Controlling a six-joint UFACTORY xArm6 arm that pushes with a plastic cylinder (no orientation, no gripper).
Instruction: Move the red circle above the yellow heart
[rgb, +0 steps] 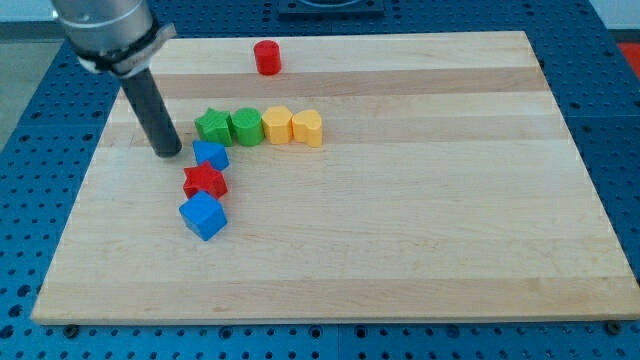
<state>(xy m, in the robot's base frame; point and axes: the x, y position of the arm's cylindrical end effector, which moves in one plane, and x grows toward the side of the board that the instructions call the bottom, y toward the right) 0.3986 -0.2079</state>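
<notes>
Wooden board (420, 240): the view's right half and bottom are left open; free passage there. Red circle block (267, 57) stands alone near the top edge, clear ground all round. Below it a touching row: green star block (212, 126), green round block (245, 126), yellow block (277, 124), yellow heart block (308, 128). A wide lane is kept between circle and row. Leftward, passage is barred by the dark rod, my tip (167, 153), beside the blue block (211, 155), red star block (205, 181) and blue cube (203, 216).

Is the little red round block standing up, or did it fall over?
Standing up. The red circle shows its flat round top facing upward, alone near the board's top edge. My tip is far from it, beside the blue blocks.
</notes>
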